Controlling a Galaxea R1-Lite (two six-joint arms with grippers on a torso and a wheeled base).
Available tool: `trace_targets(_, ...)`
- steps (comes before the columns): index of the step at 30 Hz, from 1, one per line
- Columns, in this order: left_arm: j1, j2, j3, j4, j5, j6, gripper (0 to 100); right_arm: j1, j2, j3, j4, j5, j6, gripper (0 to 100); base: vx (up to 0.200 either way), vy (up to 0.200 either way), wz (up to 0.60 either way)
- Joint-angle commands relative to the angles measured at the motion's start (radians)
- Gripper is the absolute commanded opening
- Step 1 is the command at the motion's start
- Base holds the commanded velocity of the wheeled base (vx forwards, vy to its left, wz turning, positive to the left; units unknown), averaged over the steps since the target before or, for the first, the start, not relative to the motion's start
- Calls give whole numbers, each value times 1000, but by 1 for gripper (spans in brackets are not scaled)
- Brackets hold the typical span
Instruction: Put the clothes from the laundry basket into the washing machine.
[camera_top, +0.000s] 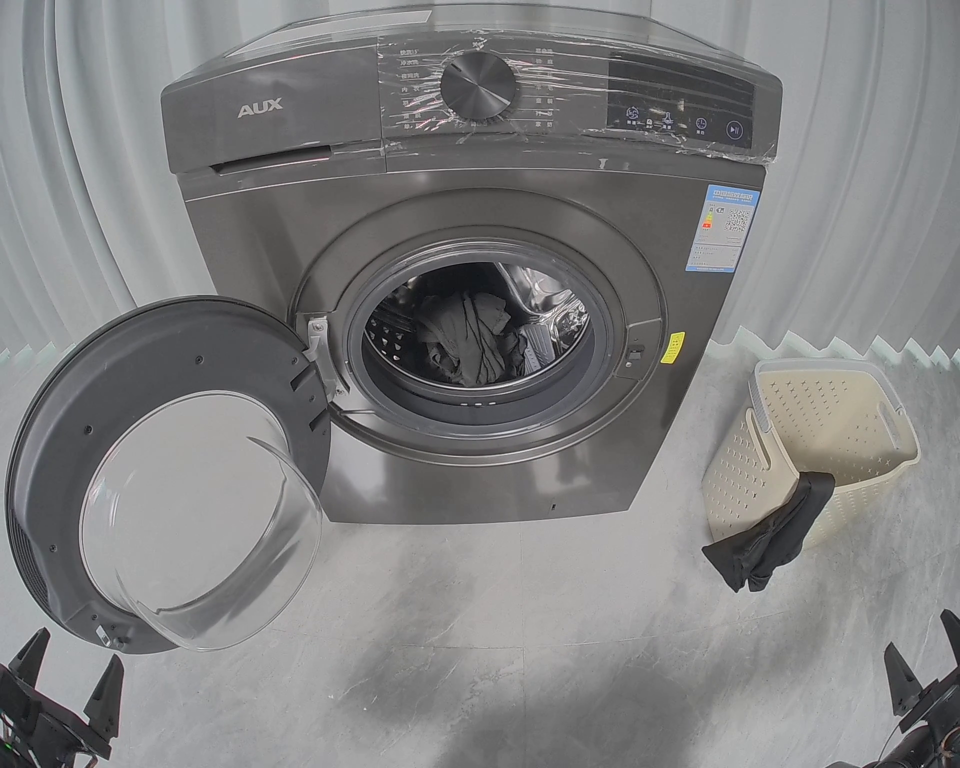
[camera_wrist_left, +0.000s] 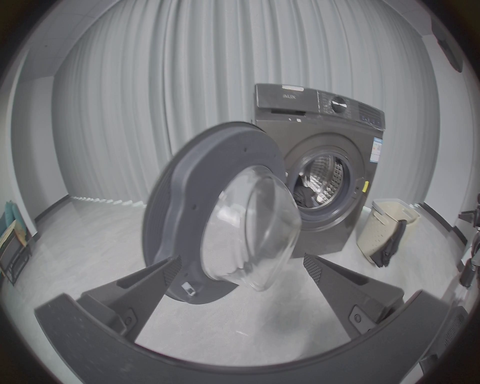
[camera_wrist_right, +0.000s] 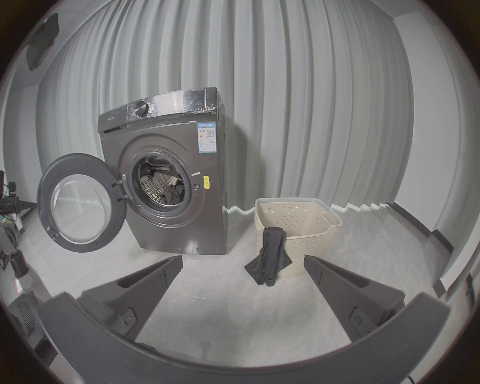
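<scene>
Now, garment: black, limp, draped over laundry basket rim.
Drum clothes: dark grey, crumpled.
Left gripper: spread.
Right gripper: spread.

Washer is satin grey metal, its door bowl clear glossy glass; basket is perforated cream plastic; garment matt dark cloth.
</scene>
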Motion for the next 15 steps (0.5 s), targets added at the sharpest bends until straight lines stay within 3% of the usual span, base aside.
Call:
trace_targets(1, 161, -178, 18, 40, -47, 11, 100, -13, -47, -4, 9, 94, 28, 100, 0, 0, 0)
trace_targets(3, 169, -182, 18, 38, -36, 19, 100, -13, -47, -4, 9, 83, 26, 100, 0, 0, 0)
trace_targets(4, 164, -182, 18, 40, -4, 13, 100, -21, -45, -2, 7, 33, 22, 100, 0, 0, 0)
trace_targets(7, 164, -182, 18, 41, 10, -3, 100, -33, -43, -2, 4, -24, 22, 100, 0, 0, 0)
trace_targets(11, 158, -183, 18, 43, 7, 17, 100, -56, -43, -1, 1, -41, -13, 100, 0, 0, 0)
trace_targets(15, 82, -217, 15, 52, -77, -23, 100, -59, -43, 5, -14, -58, -13, 100, 0, 0, 0)
